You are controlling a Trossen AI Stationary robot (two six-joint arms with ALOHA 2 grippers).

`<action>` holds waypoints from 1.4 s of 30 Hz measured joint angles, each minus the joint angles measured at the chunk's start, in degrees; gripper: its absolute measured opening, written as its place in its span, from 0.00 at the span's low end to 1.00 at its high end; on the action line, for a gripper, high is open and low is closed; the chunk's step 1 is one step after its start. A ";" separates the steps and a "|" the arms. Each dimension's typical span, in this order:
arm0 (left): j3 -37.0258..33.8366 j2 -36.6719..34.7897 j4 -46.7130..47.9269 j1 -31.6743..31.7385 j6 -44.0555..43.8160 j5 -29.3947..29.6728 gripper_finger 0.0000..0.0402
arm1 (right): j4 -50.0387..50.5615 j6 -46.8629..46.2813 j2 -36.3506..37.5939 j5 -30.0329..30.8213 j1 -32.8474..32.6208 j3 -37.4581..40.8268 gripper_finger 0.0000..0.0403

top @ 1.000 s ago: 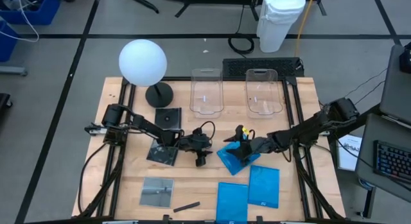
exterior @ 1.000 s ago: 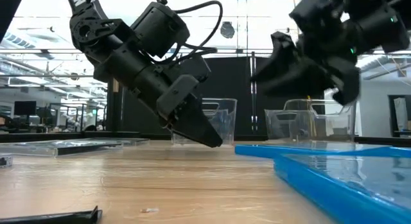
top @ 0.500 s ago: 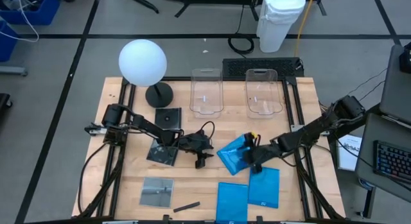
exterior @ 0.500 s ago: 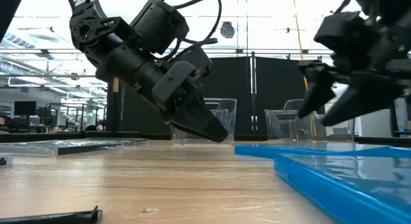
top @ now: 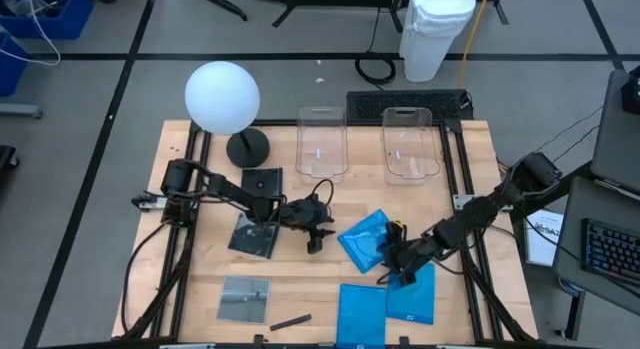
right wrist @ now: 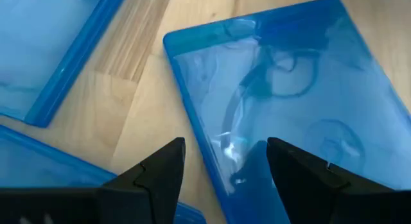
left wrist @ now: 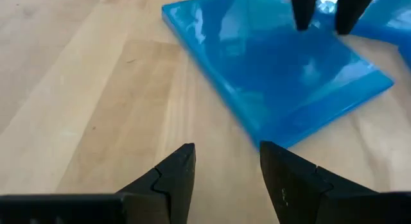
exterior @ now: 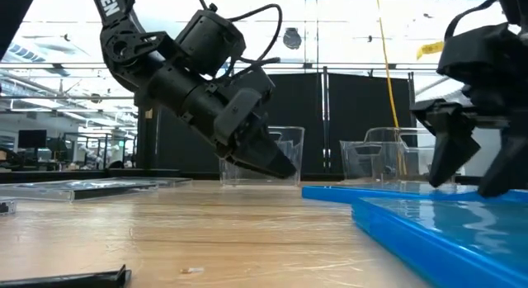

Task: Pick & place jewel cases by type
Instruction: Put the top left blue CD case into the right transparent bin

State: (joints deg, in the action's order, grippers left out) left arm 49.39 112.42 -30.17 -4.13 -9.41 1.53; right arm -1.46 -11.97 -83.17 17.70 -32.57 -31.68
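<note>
Three blue jewel cases lie flat on the table: one tilted at the middle, two side by side at the near edge. Three dark cases lie on the left. My right gripper is open and hangs over the near edge of the tilted blue case, its tips just above the case. My left gripper is open, low over bare wood just left of that case.
Two clear tubs stand at the far edge. A white globe lamp stands at the far left. A small dark stick lies near the near edge. Bare wood shows between the dark cases and the blue ones.
My right gripper has moved from above the tilted blue case toward the table's near edge and down, and now its open fingers hang over that case's near edge. The case lies more uncovered than before. My left gripper has shifted slightly toward the far edge.
</note>
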 joint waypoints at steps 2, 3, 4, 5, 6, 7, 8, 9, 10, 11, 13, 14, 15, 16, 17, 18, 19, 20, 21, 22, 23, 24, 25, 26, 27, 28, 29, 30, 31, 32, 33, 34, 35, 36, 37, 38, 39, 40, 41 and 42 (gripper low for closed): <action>0.00 0.90 -0.67 0.24 0.05 0.01 0.45 | -0.08 -0.94 -0.25 0.02 -0.56 0.00 0.53; 0.00 1.33 -0.74 0.39 -0.03 0.00 0.45 | -0.08 -1.05 -0.36 0.18 -0.84 0.00 0.53; -0.02 1.78 -0.63 0.45 -0.19 -0.04 0.45 | -0.08 -1.02 -0.42 0.53 -0.97 0.00 0.53; -0.01 2.40 -1.22 0.51 -0.34 -0.02 0.45 | 0.03 -0.84 -0.45 1.51 -0.97 0.00 0.53; 0.20 3.17 -1.84 0.62 -0.31 -0.01 0.45 | 0.40 -0.49 -0.45 3.25 -0.97 0.00 0.53; 0.68 3.80 -2.37 0.68 -0.33 -0.03 0.45 | 1.20 0.11 -0.45 5.33 -0.94 0.00 0.53; 1.04 4.47 -3.02 0.70 -0.33 -0.08 0.45 | 1.91 1.28 -0.46 8.08 -0.88 0.00 0.53; 1.47 5.31 -3.74 0.71 -0.27 0.02 0.45 | 2.76 2.35 -0.47 11.08 -0.75 0.02 0.53; 2.16 6.14 -4.12 0.69 -0.12 0.02 0.45 | 3.51 3.21 -0.47 13.77 -0.55 0.02 0.53; 2.86 6.85 -4.27 0.69 0.17 -0.25 0.45 | 3.89 4.16 -0.46 15.73 -0.27 0.02 0.53; 4.49 8.08 -4.24 0.78 0.34 -1.76 0.45 | 3.00 5.54 -0.41 18.49 0.46 0.02 0.53; 5.37 8.93 -4.35 0.76 0.36 -2.38 0.45 | 2.62 6.10 -0.47 18.99 1.09 -0.04 0.53; 6.01 9.69 -4.47 0.69 0.58 -2.56 0.45 | 2.38 6.44 -0.51 19.75 1.37 0.00 0.53; 6.91 9.93 -4.27 0.73 0.59 -3.00 0.45 | 2.65 6.64 -0.49 20.77 1.63 0.08 0.53; 7.55 10.17 -3.92 0.75 0.76 -3.56 0.45 | 2.49 6.68 -0.49 20.03 1.97 0.11 0.53; 8.13 10.39 -3.30 0.75 0.97 -4.06 0.45 | 2.37 6.69 -0.50 19.70 2.21 0.11 0.53; 8.67 10.50 -2.49 0.75 1.50 -4.53 0.45 | 2.77 6.68 -0.25 19.67 2.25 0.11 0.53; 8.96 10.51 -1.51 0.74 2.20 -4.72 0.45 | 3.27 6.70 0.22 19.71 2.24 0.11 0.53; 9.10 10.49 -0.80 0.67 2.75 -4.73 0.45 | 3.48 6.64 0.68 19.74 2.13 0.11 0.53; 9.16 10.47 -0.36 0.62 3.20 -4.73 0.45 | 3.41 6.23 1.23 19.70 2.05 0.11 0.53; 9.18 10.47 -0.21 0.62 3.32 -4.92 0.45 | 3.43 5.25 2.12 19.47 1.81 0.11 0.53; 9.18 10.47 0.01 0.65 3.32 -5.59 0.45 | 3.93 3.70 3.44 18.13 1.74 0.09 0.53; 9.20 10.47 0.33 0.80 3.32 -6.62 0.45 | 4.86 1.80 5.06 15.78 1.92 -0.14 0.53; 9.27 10.45 0.84 1.04 3.31 -7.71 0.45 | 6.41 -0.77 6.76 12.75 2.56 -0.71 0.53; 9.29 10.40 1.23 1.24 3.26 -8.53 0.45 | 8.37 -3.77 8.42 9.87 3.44 -1.35 0.53; 9.33 10.38 1.61 1.30 3.06 -8.96 0.45 | 10.89 -6.85 10.10 7.49 4.36 -1.95 0.53; 9.32 10.38 2.06 1.31 2.85 -9.01 0.45 | 13.81 -9.81 11.51 5.77 5.25 -2.45 0.53; 9.32 10.37 2.18 1.29 2.85 -9.01 0.45 | 16.77 -12.43 12.60 4.17 6.20 -2.76 0.53; 9.31 10.37 2.18 1.28 2.90 -9.06 0.45 | 19.49 -14.18 13.38 2.74 7.16 -2.91 0.53; 9.29 10.38 2.24 1.28 3.12 -9.32 0.45 | 22.17 -15.41 13.88 1.45 8.01 -2.95 0.53; 9.29 10.38 2.40 1.28 3.27 -9.85 0.45 | 24.80 -16.44 14.16 0.12 8.93 -2.93 0.53; 9.27 10.36 2.44 1.30 3.27 -10.43 0.45 | 27.01 -17.35 14.16 -1.40 9.84 -2.95 0.53; 9.27 10.38 2.46 1.30 3.27 -11.06 0.45 | 29.10 -17.91 13.88 -2.75 10.60 -2.95 0.53; 9.27 10.38 2.46 1.30 3.27 -11.50 0.45 | 30.84 -18.67 13.33 -4.02 11.33 -2.95 0.53; 9.27 10.38 2.50 1.28 3.30 -11.65 0.45 | 32.20 -19.36 12.68 -5.06 11.89 -2.93 0.53; 9.25 10.38 2.54 1.26 3.30 -11.79 0.45 | 33.04 -19.92 11.91 -5.92 12.29 -2.93 0.53; 9.25 10.38 2.58 1.26 3.30 -12.03 0.45 | 33.38 -20.29 11.09 -6.05 12.47 -2.93 0.53; 9.22 10.38 2.65 1.26 3.30 -12.07 0.45 | 33.27 -20.35 10.02 -6.03 12.61 -2.93 0.53; 9.22 10.38 2.67 1.24 3.30 -12.05 0.45 | 32.81 -20.29 8.88 -5.98 12.63 -2.93 0.53; 9.22 10.40 2.65 1.23 3.27 -12.06 0.45 | 32.05 -20.03 7.60 -5.95 12.63 -2.93 0.53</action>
State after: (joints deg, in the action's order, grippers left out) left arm 58.61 122.83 -27.51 -2.90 -6.13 -10.53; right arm 30.58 -32.00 -75.56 11.75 -19.94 -34.61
